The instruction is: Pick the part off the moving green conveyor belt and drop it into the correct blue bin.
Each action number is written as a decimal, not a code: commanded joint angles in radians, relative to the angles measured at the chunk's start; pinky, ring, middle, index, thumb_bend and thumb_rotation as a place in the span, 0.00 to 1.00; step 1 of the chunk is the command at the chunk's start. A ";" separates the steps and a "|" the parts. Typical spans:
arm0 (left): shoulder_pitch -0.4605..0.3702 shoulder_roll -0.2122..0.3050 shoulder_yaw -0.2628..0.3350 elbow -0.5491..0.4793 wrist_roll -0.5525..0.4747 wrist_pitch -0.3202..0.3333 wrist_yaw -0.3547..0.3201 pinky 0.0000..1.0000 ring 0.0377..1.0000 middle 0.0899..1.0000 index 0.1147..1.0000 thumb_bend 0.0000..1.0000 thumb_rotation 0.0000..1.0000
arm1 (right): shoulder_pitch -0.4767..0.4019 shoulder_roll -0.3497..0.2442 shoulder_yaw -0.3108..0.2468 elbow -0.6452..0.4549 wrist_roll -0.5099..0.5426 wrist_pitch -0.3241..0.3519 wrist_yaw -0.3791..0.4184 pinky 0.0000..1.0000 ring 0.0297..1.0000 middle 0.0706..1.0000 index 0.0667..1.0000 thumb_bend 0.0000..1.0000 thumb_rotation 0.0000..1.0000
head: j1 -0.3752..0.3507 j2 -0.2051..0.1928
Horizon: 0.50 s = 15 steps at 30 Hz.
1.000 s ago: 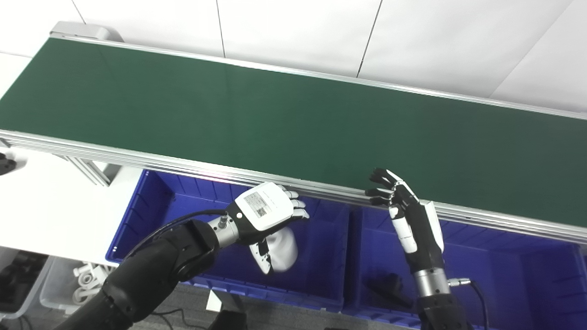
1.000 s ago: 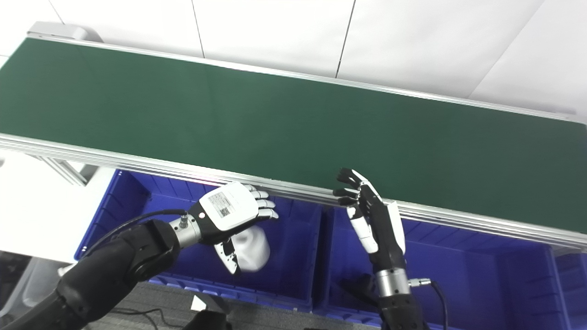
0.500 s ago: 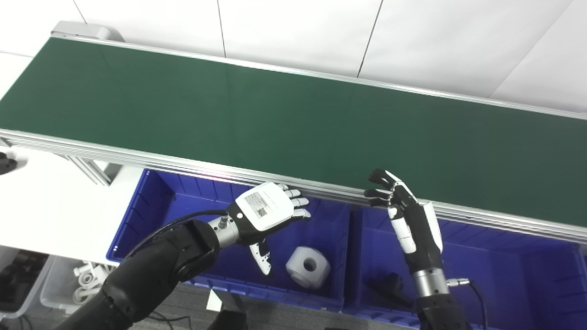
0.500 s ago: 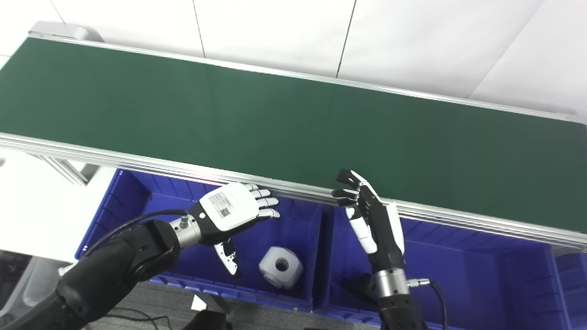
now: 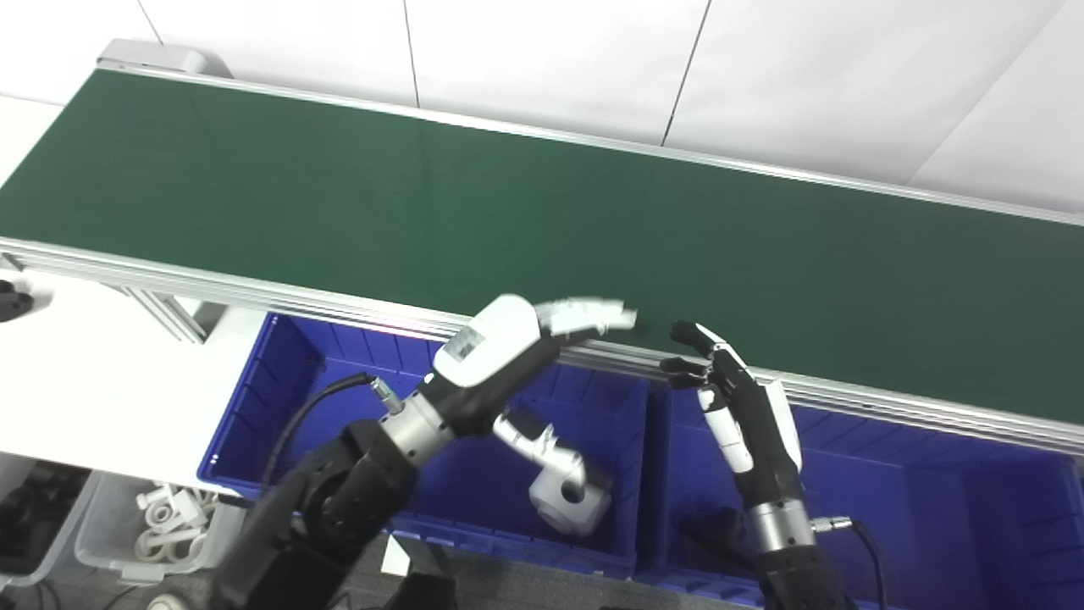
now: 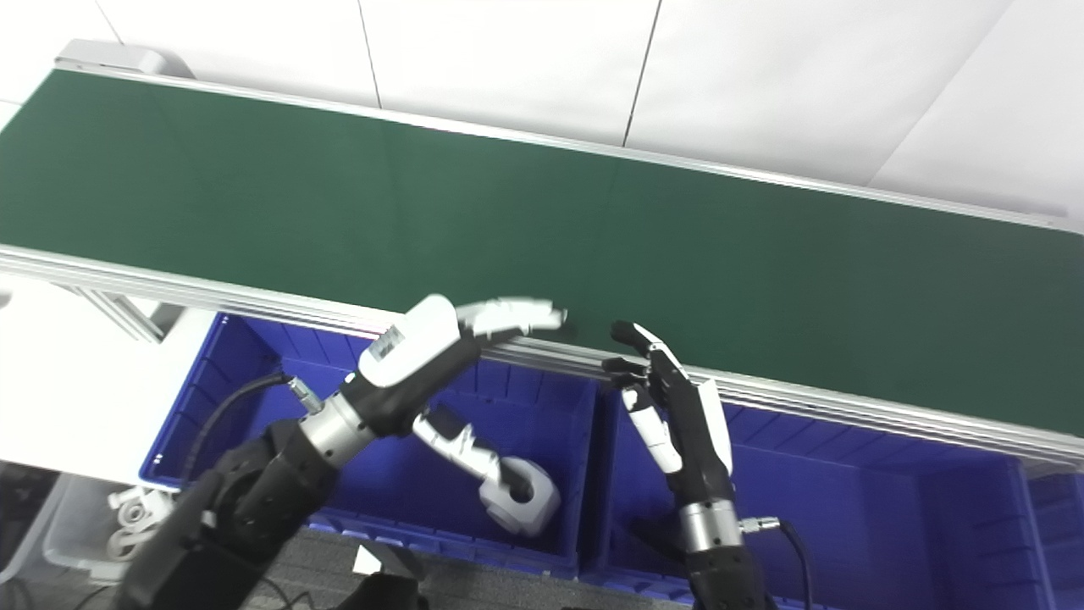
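The white ring-shaped part [image 5: 584, 512] lies on the floor of the left blue bin [image 5: 254, 398], near its right wall; it also shows in the right eye view [image 6: 533, 508]. My left hand [image 5: 508, 343] is open and empty above that bin, with its fingers [image 5: 589, 315] stretched over the near rail of the green belt [image 5: 508, 212] and its thumb hanging down close to the part. My right hand [image 5: 741, 398] is open and empty, held upright at the rail above the right blue bin [image 5: 931, 500]. I see no part on the belt.
A dark object [image 5: 720, 529] lies in the right bin beside my right wrist. A pale tray of white parts [image 5: 161, 525] stands at the lower left, below a white tabletop [image 5: 85, 373]. The belt's aluminium rail [image 5: 889, 405] runs over the bins' far edges.
The white part dropped from under my left hand and came to rest in the left bin. My left hand then rose and swung its fingers onto the belt rail. My right hand shifted slightly left.
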 commanded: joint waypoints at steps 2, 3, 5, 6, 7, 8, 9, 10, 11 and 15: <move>-0.005 -0.045 0.043 0.063 -0.087 -0.017 0.051 0.80 0.90 0.92 0.90 0.88 0.72 | 0.002 0.011 -0.008 -0.013 -0.009 -0.072 -0.021 0.67 0.70 0.81 0.82 0.76 1.00 | -0.004 -0.008; -0.004 -0.055 0.049 0.078 -0.099 -0.020 0.052 0.82 0.91 0.93 0.91 0.88 0.73 | 0.004 0.012 -0.009 -0.009 -0.011 -0.075 -0.023 0.67 0.70 0.81 0.82 0.76 1.00 | -0.007 -0.012; -0.015 -0.071 0.063 0.148 -0.167 -0.054 0.047 0.89 0.95 0.96 0.93 0.88 0.73 | 0.005 0.015 -0.010 0.002 -0.018 -0.087 -0.033 0.67 0.70 0.80 0.82 0.76 1.00 | -0.012 -0.023; -0.019 -0.077 0.068 0.186 -0.199 -0.069 0.043 0.91 0.96 0.97 0.94 0.88 0.73 | 0.006 0.017 -0.011 0.009 -0.021 -0.096 -0.038 0.66 0.70 0.80 0.82 0.76 1.00 | -0.019 -0.032; -0.023 -0.081 0.071 0.221 -0.227 -0.079 0.036 0.93 0.98 0.99 0.95 0.89 0.74 | 0.008 0.019 -0.011 0.015 -0.026 -0.103 -0.043 0.66 0.70 0.80 0.82 0.76 1.00 | -0.024 -0.038; -0.024 -0.082 0.072 0.249 -0.242 -0.088 0.030 0.95 0.99 0.99 0.96 0.90 0.76 | 0.010 0.021 -0.011 0.018 -0.029 -0.106 -0.046 0.66 0.70 0.80 0.82 0.75 1.00 | -0.026 -0.042; -0.024 -0.080 0.071 0.269 -0.252 -0.091 0.023 0.96 1.00 1.00 0.97 0.91 0.77 | 0.012 0.022 -0.011 0.021 -0.032 -0.108 -0.049 0.67 0.70 0.80 0.82 0.75 1.00 | -0.029 -0.046; -0.023 -0.078 0.070 0.280 -0.256 -0.094 0.019 0.96 1.00 1.00 0.97 0.91 0.78 | 0.013 0.023 -0.011 0.023 -0.033 -0.109 -0.050 0.67 0.70 0.80 0.82 0.75 1.00 | -0.032 -0.050; -0.022 -0.075 0.066 0.294 -0.266 -0.094 0.009 0.96 1.00 1.00 0.98 0.92 0.79 | 0.014 0.024 -0.011 0.026 -0.035 -0.110 -0.053 0.67 0.70 0.80 0.82 0.75 1.00 | -0.036 -0.054; -0.021 -0.065 0.051 0.345 -0.288 -0.097 -0.025 0.97 1.00 1.00 0.98 0.94 0.79 | 0.018 0.028 -0.010 0.038 -0.053 -0.116 -0.066 0.68 0.69 0.78 0.81 0.75 1.00 | -0.050 -0.078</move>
